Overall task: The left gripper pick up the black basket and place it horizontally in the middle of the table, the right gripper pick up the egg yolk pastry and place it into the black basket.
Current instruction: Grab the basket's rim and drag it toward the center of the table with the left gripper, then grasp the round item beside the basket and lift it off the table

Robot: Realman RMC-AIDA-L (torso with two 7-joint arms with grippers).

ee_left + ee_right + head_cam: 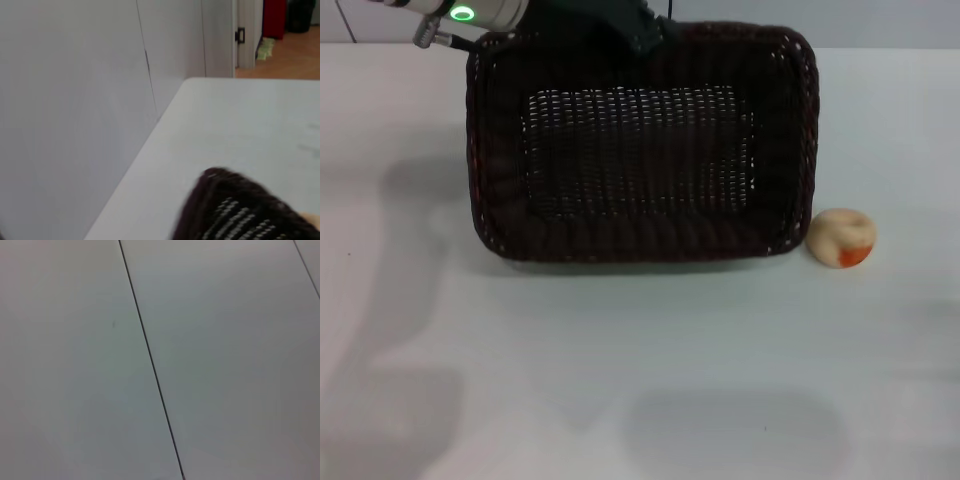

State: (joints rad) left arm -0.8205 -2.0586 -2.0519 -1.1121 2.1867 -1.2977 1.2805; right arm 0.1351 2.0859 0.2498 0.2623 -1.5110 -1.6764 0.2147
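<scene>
The black basket (pixel 640 150) fills the upper middle of the head view, its open side tipped toward me and its woven bottom showing. My left gripper (pixel 642 36) holds the basket's far rim; its arm with the green ring light (pixel 463 13) comes in from the top left. A corner of the basket also shows in the left wrist view (pixel 240 210). The egg yolk pastry (pixel 841 238) lies on the white table (pixel 640 340), just right of the basket's near right corner, orange patch facing front. My right gripper is out of view.
Soft shadows lie on the table at the left and near the front edge. The left wrist view shows the table's far edge (pixel 150 135), a grey wall and a doorway. The right wrist view shows only grey panels with a seam (pixel 150 360).
</scene>
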